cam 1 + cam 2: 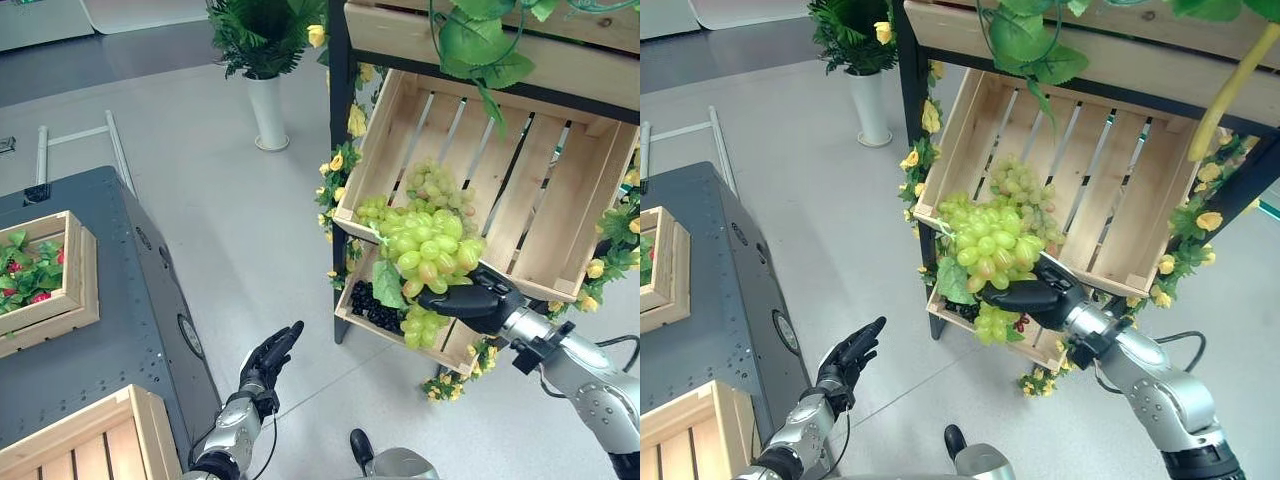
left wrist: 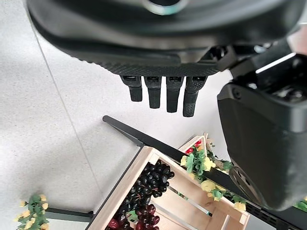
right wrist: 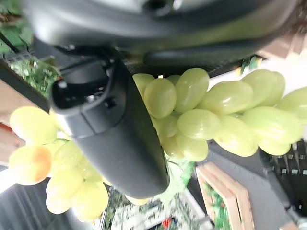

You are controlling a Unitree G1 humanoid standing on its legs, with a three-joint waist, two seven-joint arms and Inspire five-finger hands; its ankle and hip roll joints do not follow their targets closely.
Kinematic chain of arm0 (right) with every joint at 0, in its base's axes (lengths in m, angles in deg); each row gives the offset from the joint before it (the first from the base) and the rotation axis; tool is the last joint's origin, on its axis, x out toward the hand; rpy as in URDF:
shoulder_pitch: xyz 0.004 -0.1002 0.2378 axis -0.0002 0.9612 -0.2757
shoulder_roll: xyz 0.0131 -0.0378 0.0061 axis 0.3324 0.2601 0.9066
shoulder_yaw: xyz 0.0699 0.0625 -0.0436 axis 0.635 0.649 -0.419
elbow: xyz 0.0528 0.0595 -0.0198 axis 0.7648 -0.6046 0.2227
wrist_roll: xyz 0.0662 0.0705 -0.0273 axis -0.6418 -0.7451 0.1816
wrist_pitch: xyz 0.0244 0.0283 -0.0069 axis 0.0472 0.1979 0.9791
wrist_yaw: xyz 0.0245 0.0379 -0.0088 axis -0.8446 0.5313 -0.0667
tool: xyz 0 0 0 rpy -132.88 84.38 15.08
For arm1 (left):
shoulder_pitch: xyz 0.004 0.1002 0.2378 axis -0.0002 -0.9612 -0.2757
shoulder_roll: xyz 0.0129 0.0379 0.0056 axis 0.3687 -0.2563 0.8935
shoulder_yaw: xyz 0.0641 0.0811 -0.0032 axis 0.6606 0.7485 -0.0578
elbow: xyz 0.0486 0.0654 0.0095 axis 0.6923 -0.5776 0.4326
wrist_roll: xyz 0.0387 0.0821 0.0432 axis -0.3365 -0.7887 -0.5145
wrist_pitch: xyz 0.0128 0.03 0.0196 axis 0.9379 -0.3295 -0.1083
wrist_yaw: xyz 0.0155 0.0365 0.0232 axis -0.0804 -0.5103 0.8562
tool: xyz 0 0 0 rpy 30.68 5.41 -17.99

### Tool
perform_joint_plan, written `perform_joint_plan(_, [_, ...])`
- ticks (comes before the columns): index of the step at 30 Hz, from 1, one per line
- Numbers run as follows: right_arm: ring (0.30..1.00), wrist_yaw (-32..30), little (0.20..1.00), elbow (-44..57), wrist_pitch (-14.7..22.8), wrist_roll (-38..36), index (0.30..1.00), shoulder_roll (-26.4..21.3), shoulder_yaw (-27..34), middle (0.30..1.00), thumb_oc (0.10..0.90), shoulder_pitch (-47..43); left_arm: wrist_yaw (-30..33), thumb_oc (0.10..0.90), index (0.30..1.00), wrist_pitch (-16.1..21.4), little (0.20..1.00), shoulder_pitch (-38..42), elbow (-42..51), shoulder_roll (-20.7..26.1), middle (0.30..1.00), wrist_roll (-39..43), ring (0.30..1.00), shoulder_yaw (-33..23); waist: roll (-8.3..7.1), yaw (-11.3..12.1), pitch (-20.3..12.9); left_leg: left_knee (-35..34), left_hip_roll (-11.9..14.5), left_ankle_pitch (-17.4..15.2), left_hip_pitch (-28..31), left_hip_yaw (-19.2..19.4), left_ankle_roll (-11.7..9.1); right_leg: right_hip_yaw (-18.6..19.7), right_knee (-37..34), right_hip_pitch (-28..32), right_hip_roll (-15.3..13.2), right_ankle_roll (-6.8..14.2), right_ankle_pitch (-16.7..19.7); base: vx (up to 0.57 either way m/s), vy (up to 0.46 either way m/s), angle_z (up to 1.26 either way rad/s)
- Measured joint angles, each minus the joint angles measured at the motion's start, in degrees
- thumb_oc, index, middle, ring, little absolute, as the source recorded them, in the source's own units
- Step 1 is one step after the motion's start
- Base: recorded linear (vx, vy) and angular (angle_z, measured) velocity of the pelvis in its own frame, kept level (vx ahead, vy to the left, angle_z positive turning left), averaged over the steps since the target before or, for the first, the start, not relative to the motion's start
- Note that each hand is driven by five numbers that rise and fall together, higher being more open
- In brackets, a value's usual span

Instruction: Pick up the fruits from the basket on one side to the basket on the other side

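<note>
A: Where is the bunch of green grapes [image 1: 432, 246] at this moment?

B: It is in the right robot hand [image 1: 470, 300]. The bunch hangs in the air in front of the tilted wooden crate [image 1: 560, 215] on the shelf rack [image 1: 340, 150]. The hand comes in from below and the right, and the grapes rise above it and also hang down past it.

A: How does this hand stand?

B: It is clamped on the bunch. In the right wrist view the thumb [image 3: 115, 139] lies across the grapes, and they bulge out on both sides of it.

A: Is there other fruit near?

B: Yes. More green grapes [image 1: 435, 185] lie inside the tilted crate, just behind the held bunch. Under it, a lower crate [image 1: 455, 345] holds dark grapes [image 1: 372, 307]; the left wrist view shows them too.

A: And the left robot hand [image 1: 268, 360]?

B: It hovers over the grey floor [image 1: 250, 230], well apart from the grapes, with its fingers straight and holding nothing. Beside it is the dark worktop [image 1: 120, 300], which carries a wooden box with green leaves and red fruit [image 1: 45, 270] and a second wooden crate [image 1: 95, 440] at the near edge.
</note>
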Motion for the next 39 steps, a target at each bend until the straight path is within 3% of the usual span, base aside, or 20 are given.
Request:
perform_joint_plan(5, [0.300,0.0,0.300,-0.1,1.2,0.0,0.300,-0.5,3.1,0.300,0.400,0.4,-0.9,0.800,0.900,0.5,0.900,-0.6,-1.1,0.0,0.900,0.0,0.900,0.0,-0.18,-1.1,-0.1,0.0,0.0,-0.1,-0.3,0.7,-0.1,0.8,0.0,-0.4,0.2,0.0,0.1,0.01,0.002,-0.06])
perform_joint_plan(11, [0.300,0.1,0.300,-5.2,2.5,0.1,0.300,-6.9,3.6,0.300,0.400,0.4,-1.3,0.800,0.900,0.8,0.900,-0.6,-2.5,0.1,0.900,0.0,0.900,0.0,-1.43,-1.2,-2.0,0.0,0.1,-0.1,-0.8,1.0,-0.1,1.1,0.0,-1.0,0.3,0.1,0.2,0.06,0.013,-0.03])
perform_joint_plan(16, [0.300,-0.7,0.300,-14.0,7.6,0.5,0.300,-9.2,4.0,0.300,0.400,0.0,-1.4,0.800,0.900,1.2,0.900,-1.9,-2.9,0.6,0.900,-0.1,0.900,0.0,-2.29,-1.2,-2.8,0.0,0.0,-0.4,-0.8,1.0,0.0,1.0,0.0,-1.0,0.2,0.1,0.1,0.00,0.000,0.00])
perform_joint_plan(20, [0.300,-2.1,0.300,-18.1,9.6,0.6,0.300,-10.7,3.9,0.300,0.400,-1.4,-1.4,0.800,0.900,1.1,0.900,-2.5,-3.0,0.8,0.900,-0.1,0.900,0.0,-2.29,-0.7,-2.8,0.0,0.0,-0.3,-0.9,1.0,0.0,1.1,0.0,-1.1,0.2,0.1,0.2,-0.03,-0.066,0.00])
perform_joint_plan(30, [0.300,-6.2,0.300,-30.7,12.8,6.8,0.300,-17.6,1.8,0.300,0.400,-16.0,-1.7,0.800,0.900,1.1,0.900,-2.4,-2.8,0.9,0.900,-0.1,0.900,0.3,-2.28,1.1,-2.8,0.0,-0.1,-0.3,-1.0,0.8,0.0,1.0,0.0,-1.2,0.2,0.2,0.2,0.00,-0.002,0.00])
perform_joint_plan(39, [0.300,-6.3,0.300,-42.0,12.6,6.9,0.300,-18.1,-1.6,0.300,0.400,-26.3,-2.3,0.800,0.900,1.1,0.900,-2.2,-2.8,1.3,0.900,-0.2,0.900,1.4,-2.20,3.6,-2.8,0.0,-0.1,-0.3,-1.3,-0.7,0.1,0.3,0.0,-1.2,0.1,0.1,0.2,0.00,-0.001,0.04])
